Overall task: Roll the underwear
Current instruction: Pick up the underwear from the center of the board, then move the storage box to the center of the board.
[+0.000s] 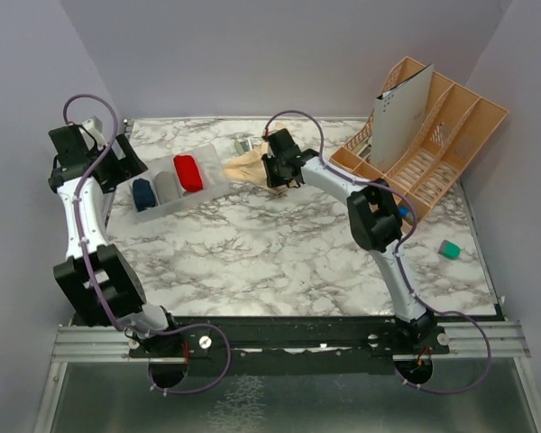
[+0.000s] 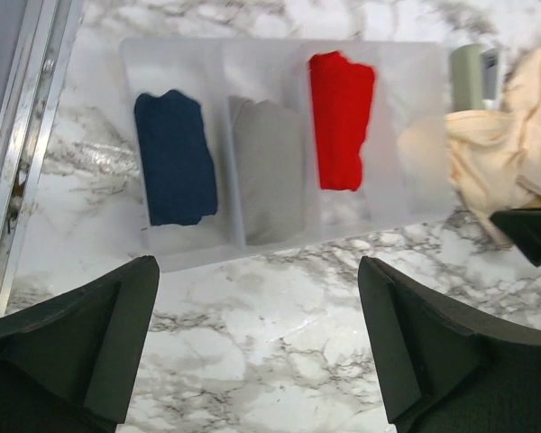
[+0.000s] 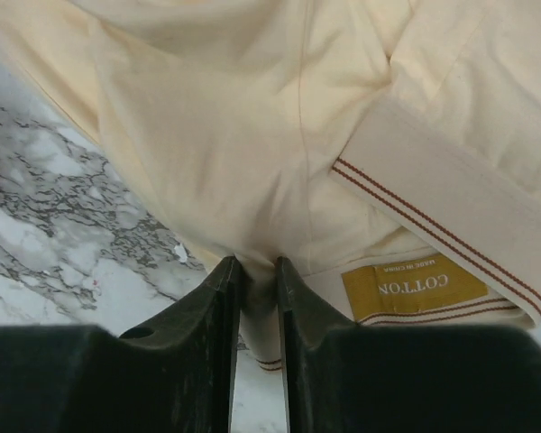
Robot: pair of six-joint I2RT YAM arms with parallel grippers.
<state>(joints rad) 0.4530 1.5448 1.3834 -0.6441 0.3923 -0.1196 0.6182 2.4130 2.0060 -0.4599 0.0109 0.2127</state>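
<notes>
Peach underwear [image 3: 252, 135], seemingly between right fingers [image 3: 198, 347]

I see my right gripper [image 3: 258, 298] pinching the peach underwear [image 3: 252, 162] hem over the marble desk [image 3: 54, 234]

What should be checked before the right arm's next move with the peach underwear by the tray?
1. Grip: right fingers shut on peach underwear: ok.
2. Rolled: not ok, it lies loose, waistband and label showing.
3. Spare arm: left fingers open, holding nothing: ok.
4. Stored: navy roll, grey roll, red roll, each in its own compartment of the tray: ok.
5. End compartment free: cannot tell, pale peach shows there.
</notes>
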